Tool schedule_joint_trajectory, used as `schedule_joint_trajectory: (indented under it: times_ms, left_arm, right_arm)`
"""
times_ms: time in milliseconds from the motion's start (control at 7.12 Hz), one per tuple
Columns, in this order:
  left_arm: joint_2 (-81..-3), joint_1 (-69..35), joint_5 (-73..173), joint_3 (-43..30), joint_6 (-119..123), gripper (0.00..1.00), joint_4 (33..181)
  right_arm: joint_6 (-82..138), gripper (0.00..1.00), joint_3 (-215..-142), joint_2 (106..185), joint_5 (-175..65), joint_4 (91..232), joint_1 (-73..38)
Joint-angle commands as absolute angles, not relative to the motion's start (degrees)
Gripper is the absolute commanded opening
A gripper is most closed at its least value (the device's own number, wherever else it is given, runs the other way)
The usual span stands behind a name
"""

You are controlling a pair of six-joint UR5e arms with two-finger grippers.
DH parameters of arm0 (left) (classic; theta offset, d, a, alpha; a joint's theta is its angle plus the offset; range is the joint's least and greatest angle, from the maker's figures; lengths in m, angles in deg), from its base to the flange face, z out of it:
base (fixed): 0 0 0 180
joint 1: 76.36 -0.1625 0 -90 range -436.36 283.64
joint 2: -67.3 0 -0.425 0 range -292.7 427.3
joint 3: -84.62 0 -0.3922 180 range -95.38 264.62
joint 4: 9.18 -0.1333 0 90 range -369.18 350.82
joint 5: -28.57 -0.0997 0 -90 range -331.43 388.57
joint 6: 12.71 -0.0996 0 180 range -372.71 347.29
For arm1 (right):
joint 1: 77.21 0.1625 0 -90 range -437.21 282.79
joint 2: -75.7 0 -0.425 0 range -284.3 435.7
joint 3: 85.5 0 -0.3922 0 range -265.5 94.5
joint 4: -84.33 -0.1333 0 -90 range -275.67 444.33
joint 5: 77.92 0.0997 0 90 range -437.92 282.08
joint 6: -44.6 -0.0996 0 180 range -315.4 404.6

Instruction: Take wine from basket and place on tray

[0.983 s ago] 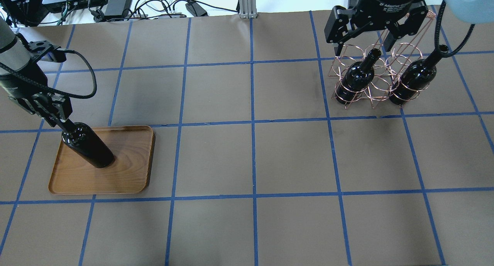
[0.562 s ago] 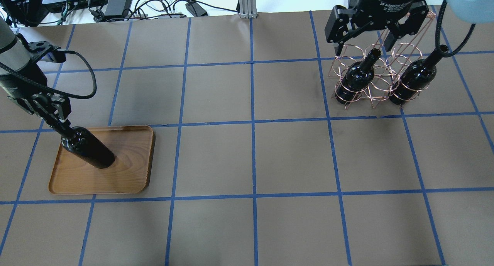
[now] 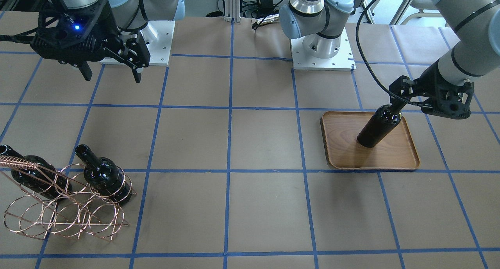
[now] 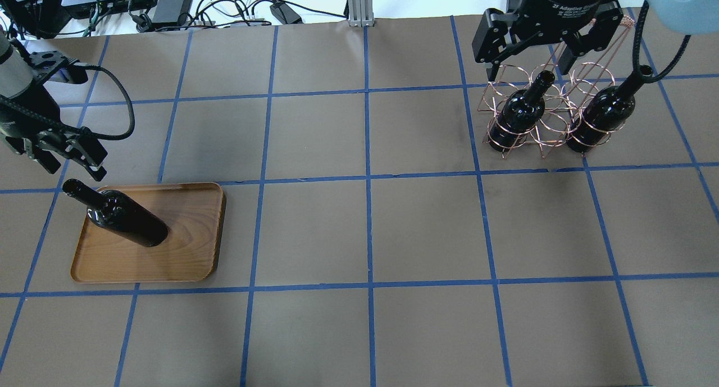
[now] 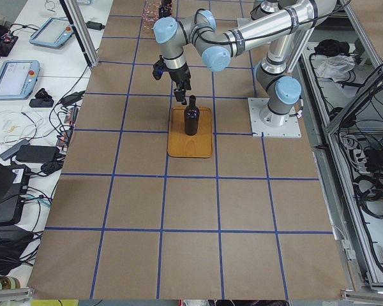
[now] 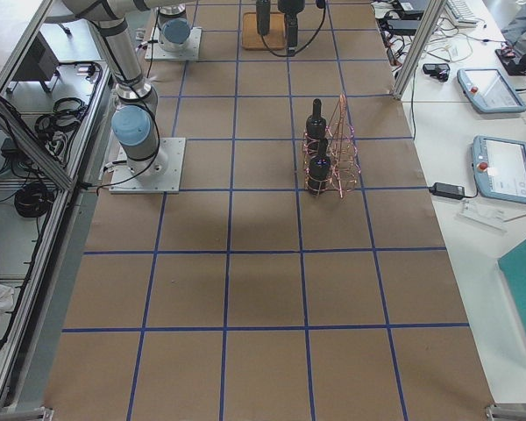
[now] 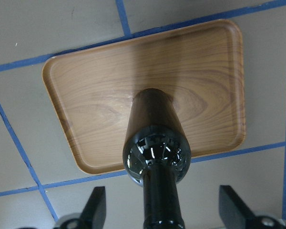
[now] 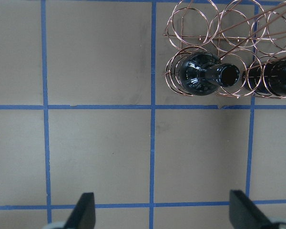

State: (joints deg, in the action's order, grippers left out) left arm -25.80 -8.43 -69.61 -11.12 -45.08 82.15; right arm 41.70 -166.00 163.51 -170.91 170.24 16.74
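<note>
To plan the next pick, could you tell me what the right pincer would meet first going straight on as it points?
The right pincer would probably meet bare table paper, just short of the basket and nearest wine bottle; depth unclear.

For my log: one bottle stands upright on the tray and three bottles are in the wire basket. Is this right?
No: the overhead exterior view shows two bottles in the basket, not three. One bottle stands upright on the tray.
</note>
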Motion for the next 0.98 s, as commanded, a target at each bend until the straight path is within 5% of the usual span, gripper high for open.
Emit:
schedule_joint_trajectory:
  times_ms: [0, 281, 843]
  left_arm:
    - [-24.64, -7.28, -67.08, -8.21, -40.26, 0.91, 83.10]
    - [-24.03, -1.78, -64.69, -4.51, -29.91, 1.00, 84.15]
    - [-19.55, 11.15, -59.94, -4.41, -13.17, 1.00, 83.46]
  right_arm:
    - [41.79, 1.00, -166.00, 163.50, -170.91, 170.20, 16.75]
    - [41.79, 1.00, -166.00, 163.50, -170.91, 170.20, 16.75]
    - [41.88, 1.00, -165.92, 163.50, -170.83, 170.29, 16.66]
